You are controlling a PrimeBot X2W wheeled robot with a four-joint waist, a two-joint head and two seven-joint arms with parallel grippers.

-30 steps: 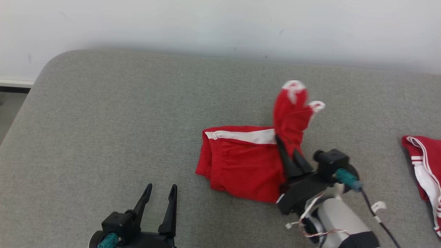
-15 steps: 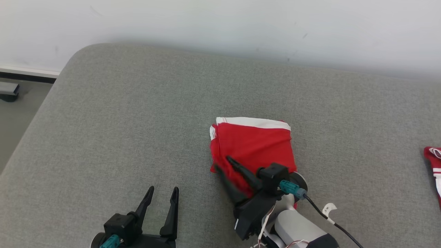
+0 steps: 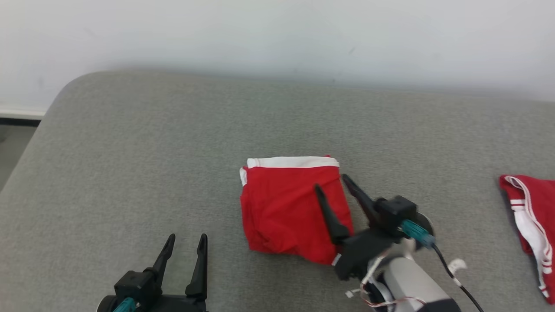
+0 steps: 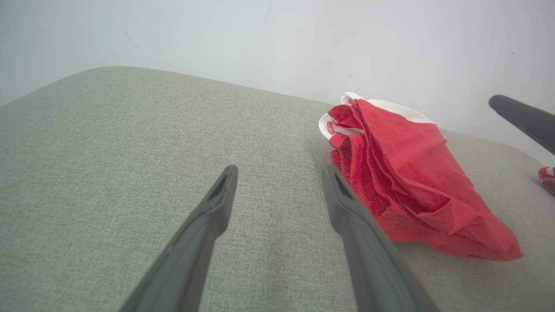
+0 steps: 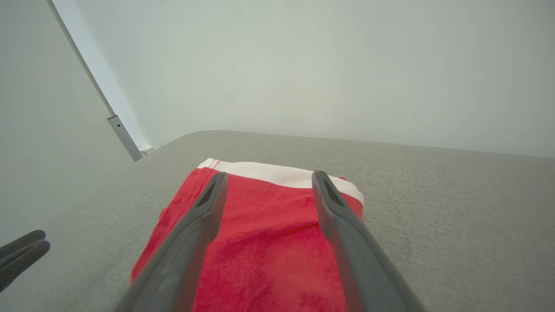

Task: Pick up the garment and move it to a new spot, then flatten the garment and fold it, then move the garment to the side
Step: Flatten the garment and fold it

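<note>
— Mid-bench [image 3: 130,151], well in from the rounded far-left corner: red garment [image 3: 290,208], folded to a rough square, white band [image 3: 292,162] along its far edge.

— Lying flat?

— Mostly. In the left wrist view the garment [image 4: 412,173] sits in stacked layers, its near side is lumpy, and white trim shows at the far corner.

— Right gripper?

— Right gripper [image 3: 331,181] is at the garment's right edge, its two fingers spread wide with nothing held between them. One finger overlaps the red cloth and the other sits just past the edge, over bare bench. The right wrist view agrees: right gripper [image 5: 266,177] splayed above the garment [image 5: 269,225], tips near the white band. Can't tell whether the tips touch the fabric.

— Left gripper?

— Left gripper [image 3: 187,236] is toward the front-left of the bench, apart from the garment, fingers parted and empty, over bare grey fabric. Its own camera shows the left gripper [image 4: 281,171] parted too, with the garment just beside its right-hand finger.

— Anything else on the bench?

— A second red garment [image 3: 527,212] with white stripes lies toward the bench's right end, well apart from the folded one. A pale wall [image 3: 277,34] runs behind the far edge.
</note>
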